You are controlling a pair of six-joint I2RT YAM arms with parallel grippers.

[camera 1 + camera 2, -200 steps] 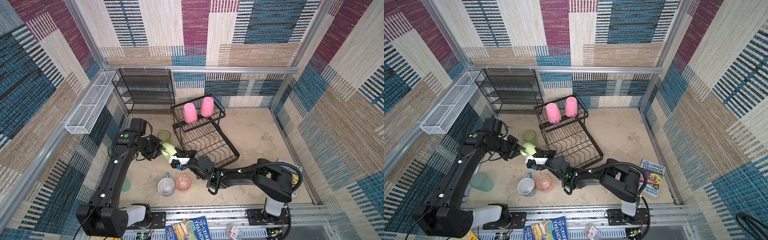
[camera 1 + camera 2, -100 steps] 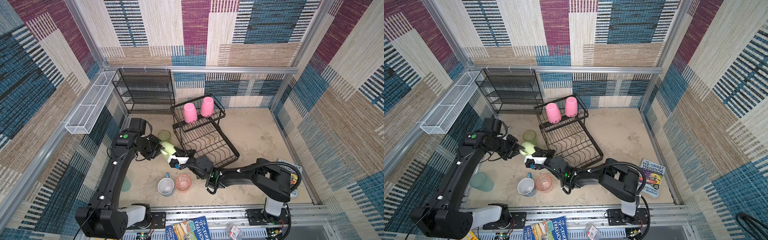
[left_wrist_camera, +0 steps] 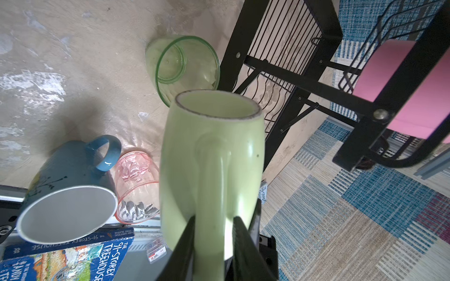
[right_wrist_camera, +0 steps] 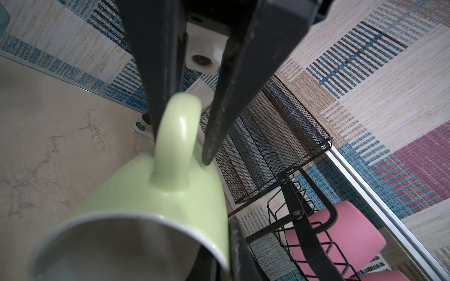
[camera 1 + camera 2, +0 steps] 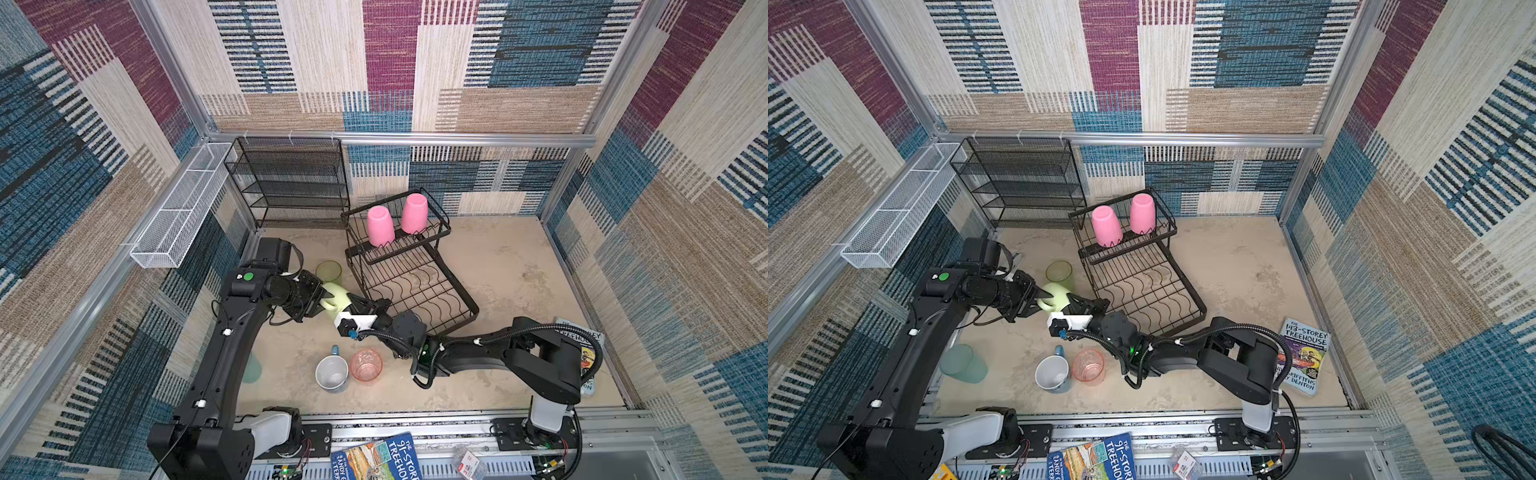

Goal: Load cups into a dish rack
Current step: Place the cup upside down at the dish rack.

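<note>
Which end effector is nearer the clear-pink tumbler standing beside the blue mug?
Right. The right end effector grips the pale-green mug by its rim, just beyond the clear-pink tumbler. The left end effector holds the mug's handle from the far side, farther off.

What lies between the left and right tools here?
A pale-green ceramic handled mug fills that gap, seen in both top views: its handle sits in the left tool, its rim end at the right tool.

"91-Storey Treehouse" book (image 5: 1096,457), "143-Storey Treehouse" book (image 5: 1303,355)
</note>
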